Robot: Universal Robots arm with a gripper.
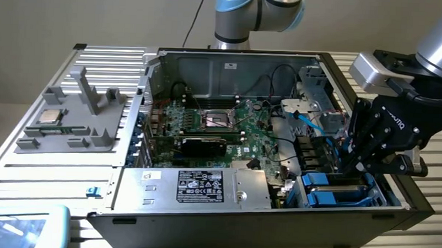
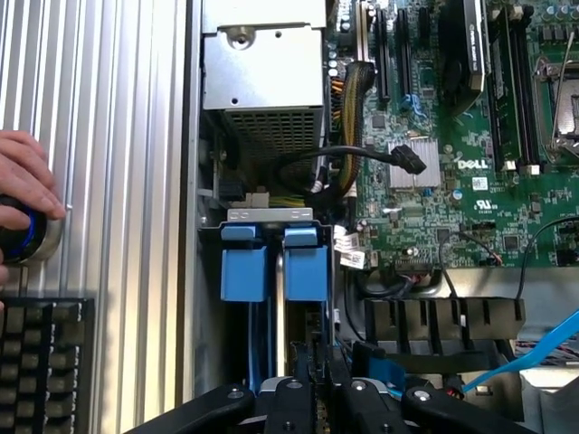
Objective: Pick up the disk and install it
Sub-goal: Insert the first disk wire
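1. The gripper [image 1: 349, 171] reaches down into the drive bay of the open case [image 1: 202, 225], at the exterior view's right.
2. Its claw is drawn nearly together, pinching the upper edge of the disk [image 2: 244, 271].
3. The disk stands on edge in the bay, framed by its blue bracket, just beside the case's side wall and near the silver box [image 1: 197, 184].
4. The motherboard [image 1: 221, 121] lies beside the bay.
5. A grey tray [image 1: 82, 105] with a chip [image 1: 48, 117] on it sits at the exterior view's left, outside the case.
6. A hand [image 2: 23, 181] rests on a round knob [image 2: 27, 240] near a keyboard [image 2: 45, 362].
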